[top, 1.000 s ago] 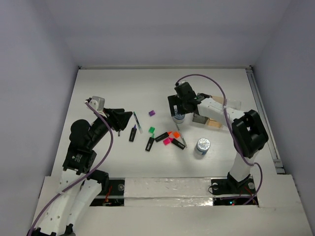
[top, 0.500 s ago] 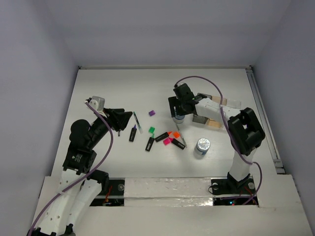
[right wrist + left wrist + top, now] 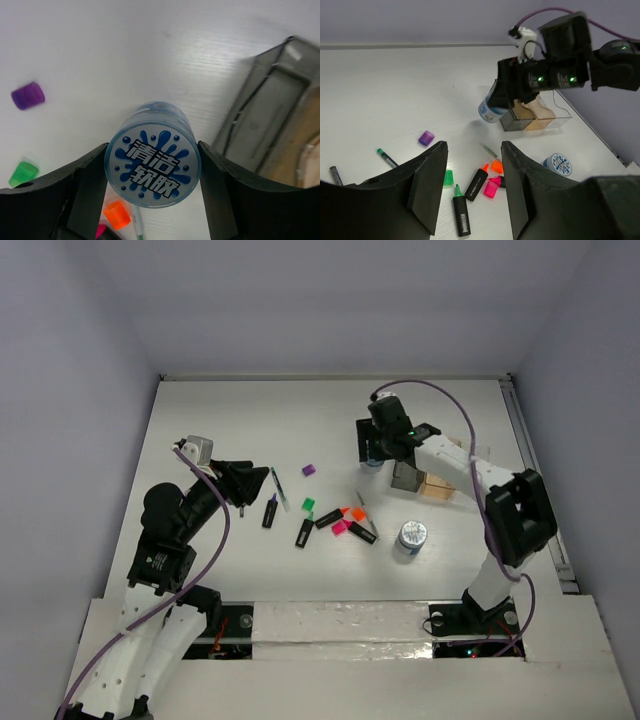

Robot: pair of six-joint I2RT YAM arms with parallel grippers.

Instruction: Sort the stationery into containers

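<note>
My right gripper (image 3: 378,443) (image 3: 152,146) is shut on a round blue-and-white tub (image 3: 152,171) and holds it above the table, just left of the dark grey holder (image 3: 406,476) (image 3: 272,112). The tub also shows in the left wrist view (image 3: 489,108). The clear box with a tan insert (image 3: 441,486) (image 3: 543,111) stands right of the holder. A second tub (image 3: 411,535) sits near the front. Black markers with green (image 3: 459,212), orange (image 3: 477,182) and pink tips lie mid-table, with loose purple (image 3: 309,470), green (image 3: 309,504), orange (image 3: 357,512) and pink (image 3: 339,527) caps. My left gripper (image 3: 242,493) (image 3: 473,150) is open and empty.
A thin green pen (image 3: 279,488) and another black marker (image 3: 270,512) lie by my left gripper. A second thin pen (image 3: 366,516) lies among the caps. White walls close the table at the back and sides.
My right gripper has carried the round tub up and toward the back right, closer to the dark grey holder. The left arm has not moved.
</note>
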